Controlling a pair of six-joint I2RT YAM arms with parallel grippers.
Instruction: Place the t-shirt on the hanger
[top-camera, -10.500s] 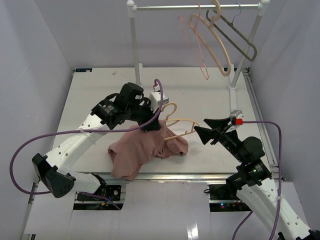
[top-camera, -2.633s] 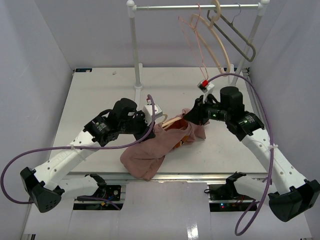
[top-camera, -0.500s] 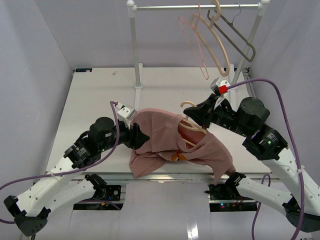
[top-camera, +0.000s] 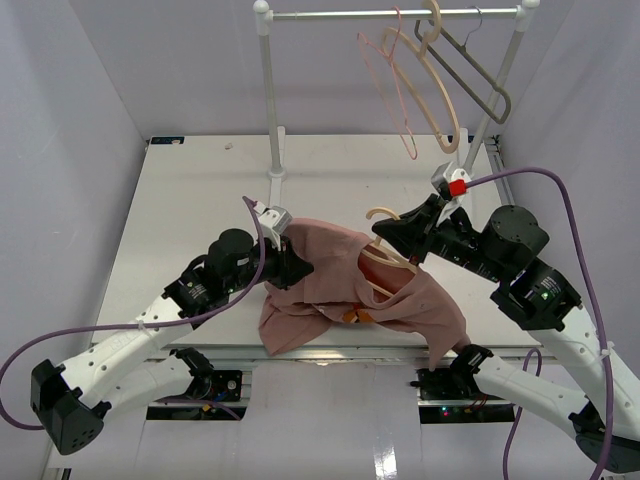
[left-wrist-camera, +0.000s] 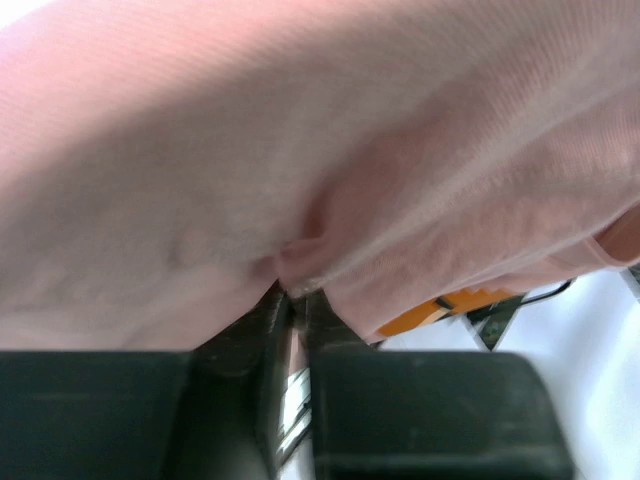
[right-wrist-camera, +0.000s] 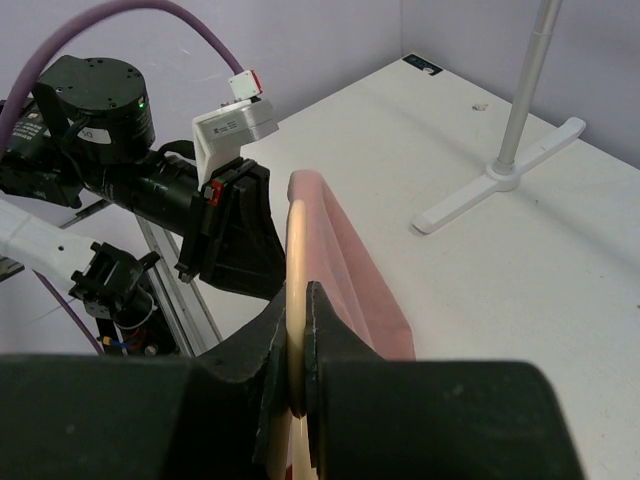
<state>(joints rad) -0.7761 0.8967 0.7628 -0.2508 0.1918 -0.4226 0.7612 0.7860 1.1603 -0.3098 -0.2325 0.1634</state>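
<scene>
The dusty-pink t-shirt (top-camera: 320, 270) hangs draped over the beige wooden hanger (top-camera: 384, 258), lifted above the table's near edge. The hanger's hook (top-camera: 378, 212) sticks up out of the neck. My right gripper (top-camera: 392, 238) is shut on the hanger; in the right wrist view the pale arm (right-wrist-camera: 296, 250) runs between the fingers of that gripper (right-wrist-camera: 297, 340), with pink cloth (right-wrist-camera: 345, 265) on its far side. My left gripper (top-camera: 298, 268) is at the shirt's left side. In the left wrist view that gripper (left-wrist-camera: 297, 295) pinches a fold of the t-shirt (left-wrist-camera: 300, 150).
A clothes rack (top-camera: 268, 100) stands at the back, its rail carrying a thin pink wire hanger (top-camera: 385, 90), another beige hanger (top-camera: 440, 95) and a grey one (top-camera: 485, 85). The rack's foot (right-wrist-camera: 500, 180) lies on the white table (top-camera: 190, 190). Something orange (top-camera: 350, 317) shows under the shirt.
My left gripper has stayed at the shirt's side and its jaws have closed on the cloth. The right arm with the hanger has moved up.
</scene>
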